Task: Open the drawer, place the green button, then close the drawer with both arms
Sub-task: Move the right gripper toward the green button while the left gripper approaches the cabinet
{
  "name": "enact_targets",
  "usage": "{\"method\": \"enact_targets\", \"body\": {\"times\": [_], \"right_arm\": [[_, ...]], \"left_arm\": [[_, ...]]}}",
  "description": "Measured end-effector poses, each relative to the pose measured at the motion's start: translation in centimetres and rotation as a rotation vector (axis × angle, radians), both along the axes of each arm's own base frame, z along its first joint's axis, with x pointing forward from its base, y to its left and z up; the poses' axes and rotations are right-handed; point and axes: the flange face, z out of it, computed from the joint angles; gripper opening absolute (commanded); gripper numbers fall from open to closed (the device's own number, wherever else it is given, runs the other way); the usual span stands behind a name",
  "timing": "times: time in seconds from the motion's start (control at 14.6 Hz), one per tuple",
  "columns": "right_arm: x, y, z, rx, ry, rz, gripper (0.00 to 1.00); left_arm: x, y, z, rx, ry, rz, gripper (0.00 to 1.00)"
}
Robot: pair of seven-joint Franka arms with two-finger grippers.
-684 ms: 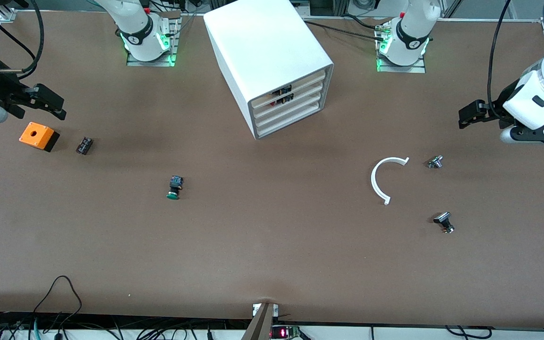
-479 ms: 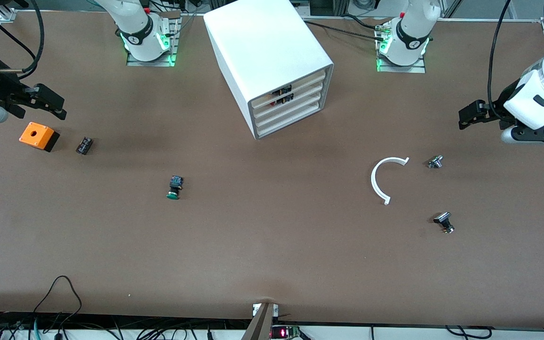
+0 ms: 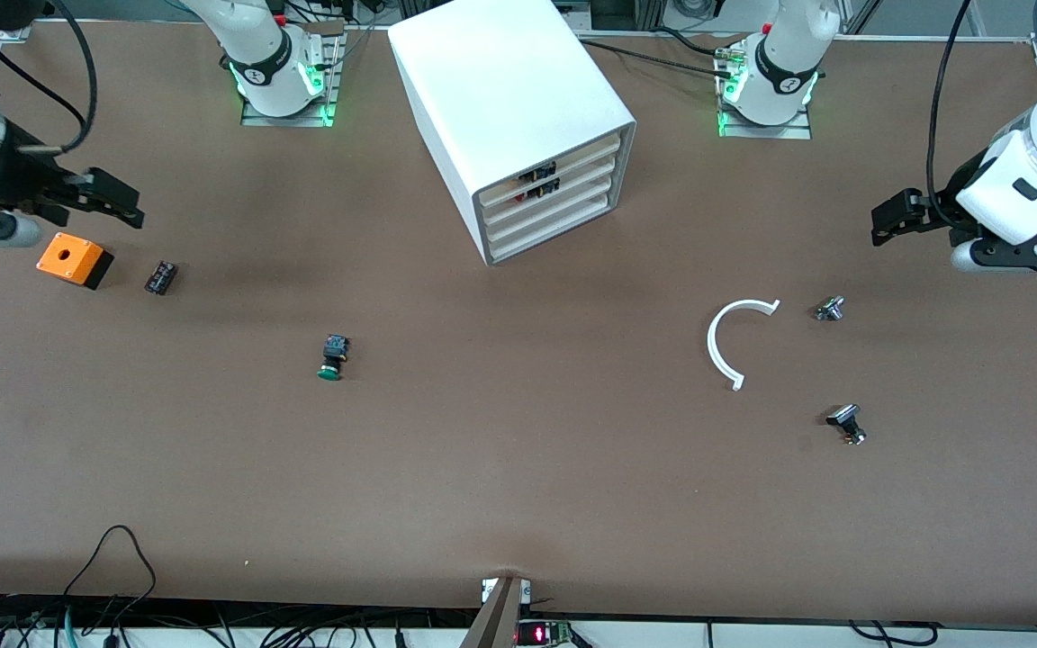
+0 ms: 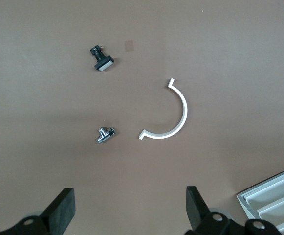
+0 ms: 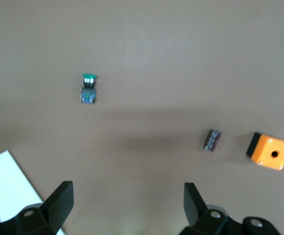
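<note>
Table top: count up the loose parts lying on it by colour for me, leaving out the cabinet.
Green-capped button: 1
Orange box: 1
White curved piece: 1
Black-and-silver knobs: 2
Small dark block: 1
Total: 6

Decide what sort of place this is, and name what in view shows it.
Probably a robotics lab: two white arms bolted onto a brown table, small parts such as a green button laid out, and cables along its edge.
</note>
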Motion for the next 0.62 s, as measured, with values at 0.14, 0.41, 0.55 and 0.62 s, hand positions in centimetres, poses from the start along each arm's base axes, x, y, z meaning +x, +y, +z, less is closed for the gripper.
{"method": "enact_targets", "body": {"times": [0.14,0.41,0.55,0.62], "right_arm": [[0.8,0.9,-1.9,0.007,0.027,0.013,1.0],[2.5,3.8,-4.9,0.025,-0.005,0.042,1.0],[3.1,5.0,-7.3,0.031,-0.033,0.036,1.0],[3.3,5.7,-8.6,0.033,-0.045,0.035,1.0]], "left_arm": [[-0.1,-1.0,-0.1,0.0,0.003,-0.018,1.0],[0.2,-4.0,-1.8,-0.138,0.055,-0.031,1.0],[0.4,-6.1,-4.0,-0.246,0.135,-0.041,1.0],[0.5,-7.1,-5.7,-0.306,0.195,-0.062,1.0]]}}
